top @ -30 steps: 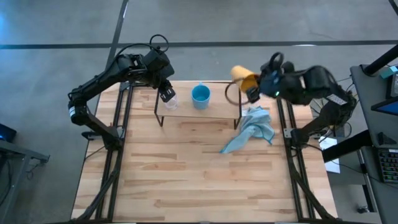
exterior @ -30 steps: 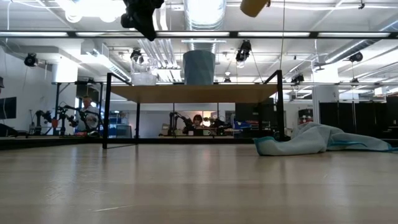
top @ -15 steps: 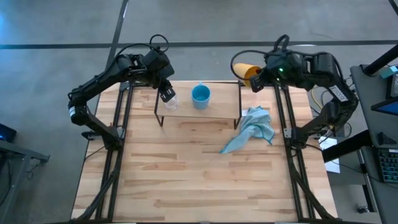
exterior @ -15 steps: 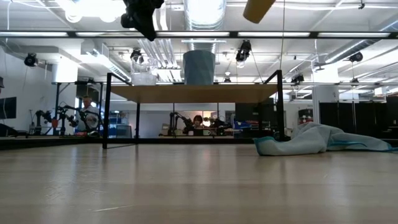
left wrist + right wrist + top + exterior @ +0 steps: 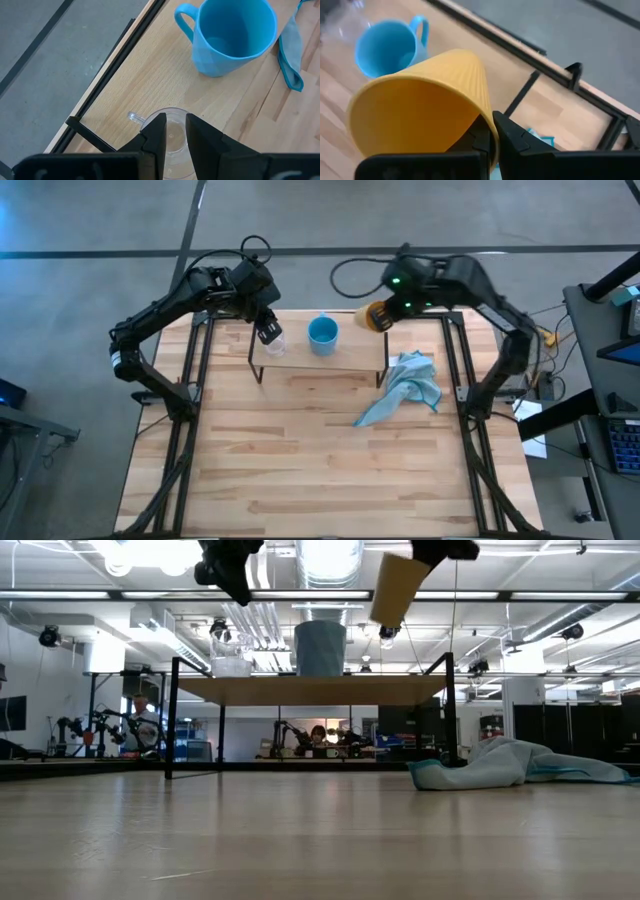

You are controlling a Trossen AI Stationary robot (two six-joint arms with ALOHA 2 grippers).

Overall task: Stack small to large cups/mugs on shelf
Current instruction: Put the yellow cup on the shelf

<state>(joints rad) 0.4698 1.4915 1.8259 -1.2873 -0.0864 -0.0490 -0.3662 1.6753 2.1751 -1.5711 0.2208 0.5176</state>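
The shelf [image 5: 350, 358] stands at the table's far side. On it rest the clear glass [image 5: 272, 341] near its left end and the light blue cup [image 5: 322, 333] at its middle, both upright on their bases. My left gripper [image 5: 267, 330] hovers above the glass [image 5: 172, 142], narrowly open; in the low view it [image 5: 232, 575] hangs well above the glass [image 5: 232, 665]. My right gripper [image 5: 388, 314] is shut on the yellow-orange cup [image 5: 376, 316] over the shelf's right end. My right gripper pinches the yellow-orange cup's wall at the rim [image 5: 489, 125], one finger inside and one outside. It comes from above. The cup [image 5: 398, 590] is lifted clear above the shelf board [image 5: 310, 690], tilted, mouth upward toward the gripper and base lowest.
A light blue cloth [image 5: 405, 385] lies crumpled on the table just right of the shelf's right legs. The near half of the tabletop [image 5: 320, 470] is bare wood. Black frame rails run along the table's left and right sides.
My right gripper has swung from just right of the shelf's right end toward the left and down, turning as it went. The yellow-orange cup has gone with it, now lower and over the shelf's right end, tipped from lying sideways to nearly upright.
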